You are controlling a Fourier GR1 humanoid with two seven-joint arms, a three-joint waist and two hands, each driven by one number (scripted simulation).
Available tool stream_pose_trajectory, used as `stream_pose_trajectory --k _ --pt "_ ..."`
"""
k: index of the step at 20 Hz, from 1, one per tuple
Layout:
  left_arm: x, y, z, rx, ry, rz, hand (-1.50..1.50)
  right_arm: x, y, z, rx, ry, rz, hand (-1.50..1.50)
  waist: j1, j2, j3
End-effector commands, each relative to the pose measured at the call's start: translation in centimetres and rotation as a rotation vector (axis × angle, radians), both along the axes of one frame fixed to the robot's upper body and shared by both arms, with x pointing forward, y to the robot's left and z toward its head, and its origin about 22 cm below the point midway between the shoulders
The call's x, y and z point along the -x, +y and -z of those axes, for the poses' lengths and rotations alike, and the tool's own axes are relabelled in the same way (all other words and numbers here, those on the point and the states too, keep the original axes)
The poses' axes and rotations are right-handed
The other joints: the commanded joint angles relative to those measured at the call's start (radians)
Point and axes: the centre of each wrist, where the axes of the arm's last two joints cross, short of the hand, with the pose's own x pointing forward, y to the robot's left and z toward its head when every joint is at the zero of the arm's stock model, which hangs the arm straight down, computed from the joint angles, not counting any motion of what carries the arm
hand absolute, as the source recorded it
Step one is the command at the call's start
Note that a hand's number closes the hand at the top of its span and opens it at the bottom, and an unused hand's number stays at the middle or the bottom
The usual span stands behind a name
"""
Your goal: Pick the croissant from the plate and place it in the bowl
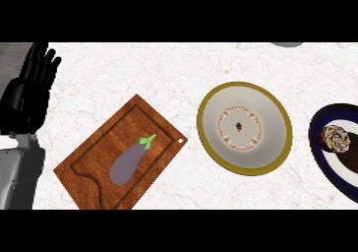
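An eggplant (128, 163) lies on a cutting board (102, 179) at left; a bowl (244, 128) sits centre; right, a croissant (336, 138) rests on a plate (323, 120).

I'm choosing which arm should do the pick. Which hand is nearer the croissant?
Only the left hand shows, open at the view's left edge, far across the counter from the croissant on the dark plate at the right. The right hand is out of view.
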Motion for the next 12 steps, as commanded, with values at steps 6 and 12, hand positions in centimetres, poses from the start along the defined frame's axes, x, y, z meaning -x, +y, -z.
stream_pose_trajectory --k 6,12 --pt "0.0 0.2 0.0 -0.009 0.017 -0.019 0.0 -2.0 1.9 -4.4 -0.311 -0.018 -0.315 1.5 -0.016 -0.017 -0.004" --pt "0.3 1.5 0.8 -0.012 0.025 -0.049 0.0 -4.1 4.9 -5.4 -0.43 0.099 -0.407 1.5 -0.039 -0.029 -0.009"
